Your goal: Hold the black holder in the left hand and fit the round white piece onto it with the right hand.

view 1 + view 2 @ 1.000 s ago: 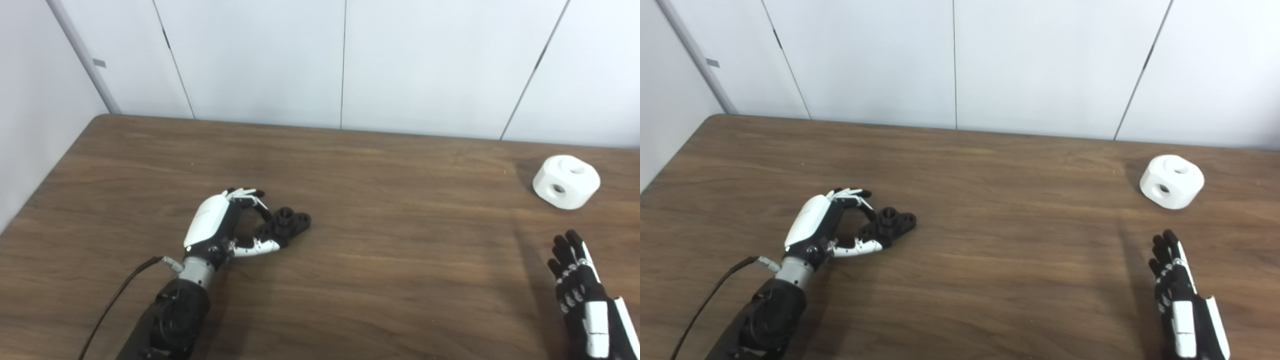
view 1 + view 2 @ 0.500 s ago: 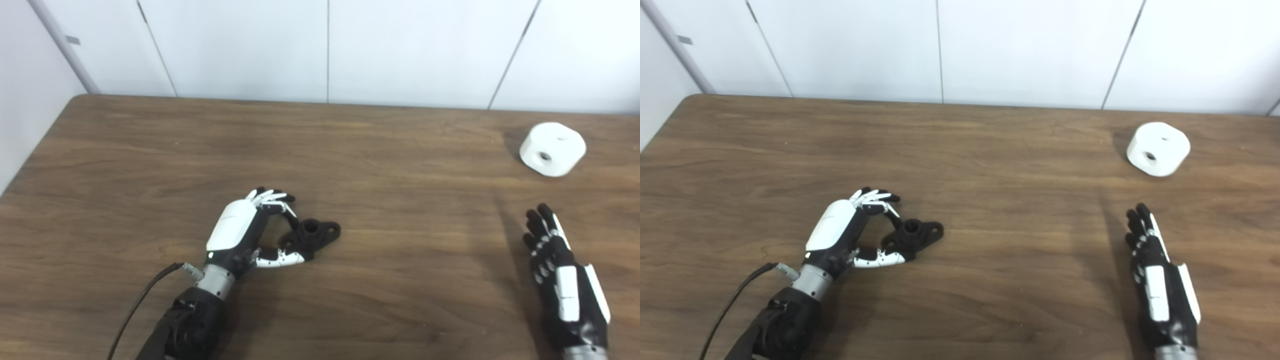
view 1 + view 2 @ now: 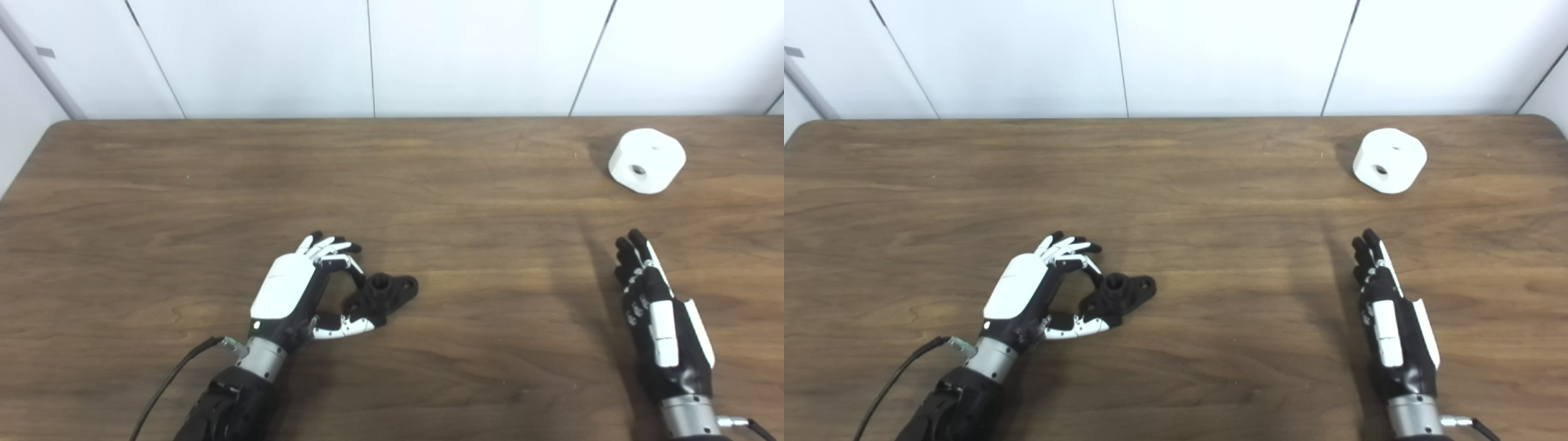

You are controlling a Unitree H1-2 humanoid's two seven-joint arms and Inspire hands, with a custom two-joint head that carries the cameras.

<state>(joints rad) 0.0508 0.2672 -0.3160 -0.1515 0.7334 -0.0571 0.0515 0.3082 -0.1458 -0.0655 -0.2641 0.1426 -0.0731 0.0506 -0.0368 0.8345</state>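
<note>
The black holder [image 3: 383, 293] is held in my left hand over the wooden table [image 3: 465, 257], left of centre. My left hand [image 3: 300, 288] is beside its left end, fingers [image 3: 331, 250] curled over it and thumb [image 3: 343, 327] along its near side; the holder is gripped between thumb and index finger. The round white piece [image 3: 646, 160], with a hole in its side, sits at the far right of the table. My right hand [image 3: 658, 318] is open, fingers straight and together, on the table nearer to me than the white piece and apart from it.
A black cable [image 3: 171, 380] runs from my left wrist to the near edge. White wall panels [image 3: 367, 55] stand behind the table's far edge. The table's rounded right corner [image 3: 1552, 122] shows in the right eye view.
The whole picture has shifted, so the camera has moved. Both hands keep nearly the same place relative to the holder and the white piece. The left fingers look slightly straighter.
</note>
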